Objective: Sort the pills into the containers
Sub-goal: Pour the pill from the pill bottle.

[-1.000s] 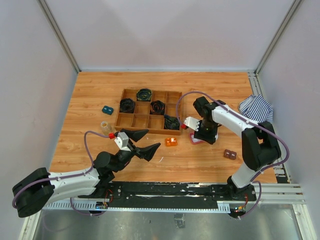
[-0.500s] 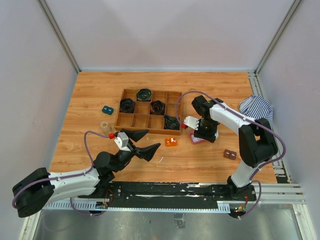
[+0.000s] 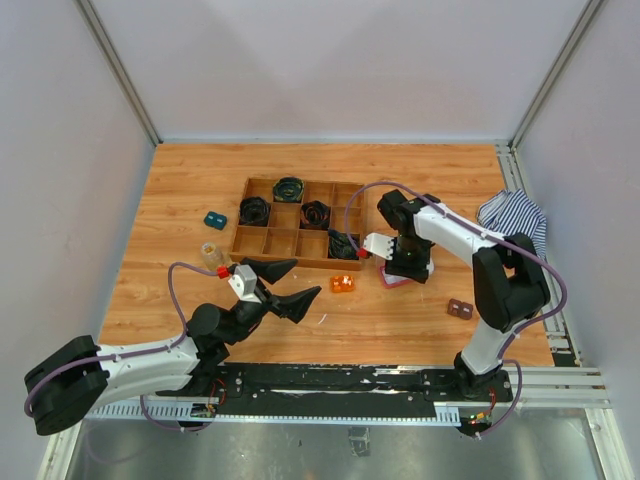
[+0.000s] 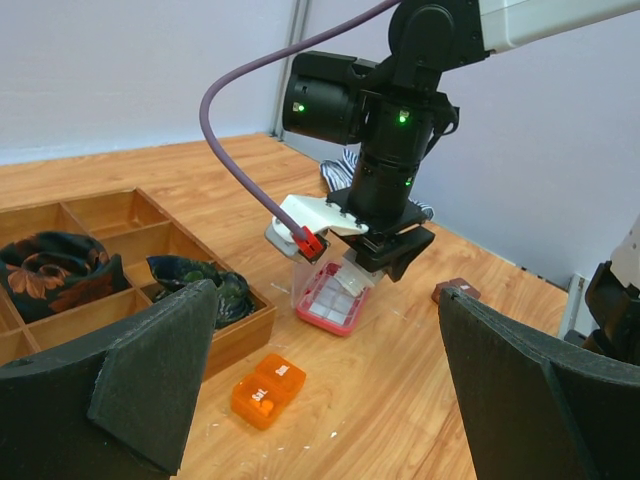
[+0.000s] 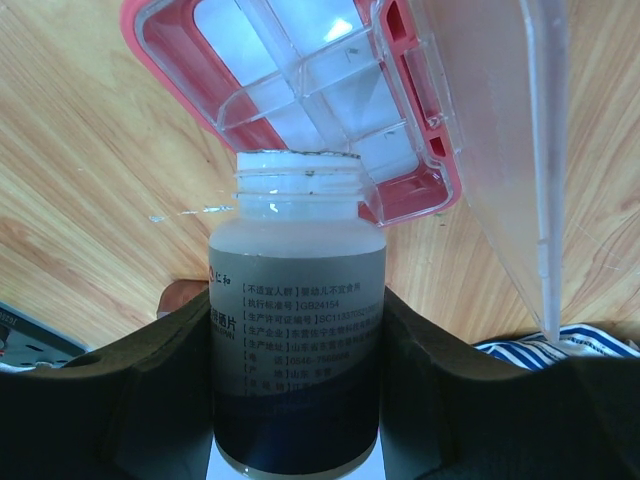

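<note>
My right gripper (image 3: pixel 408 262) is shut on a frosted, labelled bottle (image 5: pixel 297 340) that looks dark toward its base. The bottle has no cap, and its open mouth points down at the pink box (image 5: pixel 300 110). The box lies on the table with its clear lid raised, and its white compartments show in the left wrist view (image 4: pixel 330 300) and from above (image 3: pixel 393 280). A small clear vial (image 3: pixel 210 252) stands left of the wooden tray. My left gripper (image 3: pixel 305 288) is open and empty, high over the table in front of the tray.
A wooden tray (image 3: pixel 243 243) with black coils sits mid-table. An orange pill block (image 3: pixel 342 284) lies between the grippers. A small brown case (image 3: pixel 460 309) lies to the right, a teal case (image 3: pixel 214 220) to the left, and a striped cloth (image 3: pixel 512 217) at the right edge.
My right wrist has shifted slightly left over the pink box, still holding the bottle. The left arm has not moved.
</note>
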Available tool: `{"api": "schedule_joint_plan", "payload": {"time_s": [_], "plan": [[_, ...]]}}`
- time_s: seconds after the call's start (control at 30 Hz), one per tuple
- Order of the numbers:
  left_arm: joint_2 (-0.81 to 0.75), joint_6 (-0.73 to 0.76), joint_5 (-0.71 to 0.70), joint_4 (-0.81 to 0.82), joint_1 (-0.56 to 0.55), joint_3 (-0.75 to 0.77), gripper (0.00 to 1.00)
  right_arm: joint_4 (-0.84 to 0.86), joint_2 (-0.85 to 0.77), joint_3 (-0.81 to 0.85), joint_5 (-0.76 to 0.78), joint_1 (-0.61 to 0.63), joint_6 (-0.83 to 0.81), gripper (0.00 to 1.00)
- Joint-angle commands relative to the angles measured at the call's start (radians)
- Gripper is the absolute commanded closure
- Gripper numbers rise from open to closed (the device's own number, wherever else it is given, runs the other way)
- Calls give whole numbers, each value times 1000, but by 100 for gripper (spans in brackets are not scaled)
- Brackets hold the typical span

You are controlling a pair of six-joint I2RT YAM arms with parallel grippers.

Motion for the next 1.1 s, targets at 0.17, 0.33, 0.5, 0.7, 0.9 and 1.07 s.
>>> {"api": "schedule_joint_plan", "payload": {"time_s": [0.17, 0.33, 0.5, 0.7, 0.9, 1.07], "plan": [[-11, 21, 2, 49, 4, -14, 1, -62, 30, 40, 51, 35, -29, 99], [-13, 22, 3, 49, 3, -14, 1, -64, 31, 46, 49, 37, -31, 99], [-12, 22, 3, 50, 3, -16, 1, -56, 19, 48, 34, 39, -20, 99], [-16, 24, 5, 49, 3, -17, 1, -57, 8, 43, -11, 32, 4, 99], [-18, 24, 5, 55, 3, -20, 1, -53, -29, 26, -56, 9, 17, 99], [-19, 24, 6, 56, 3, -22, 1, -48, -42, 15, -57, -5, 17, 99]]}}
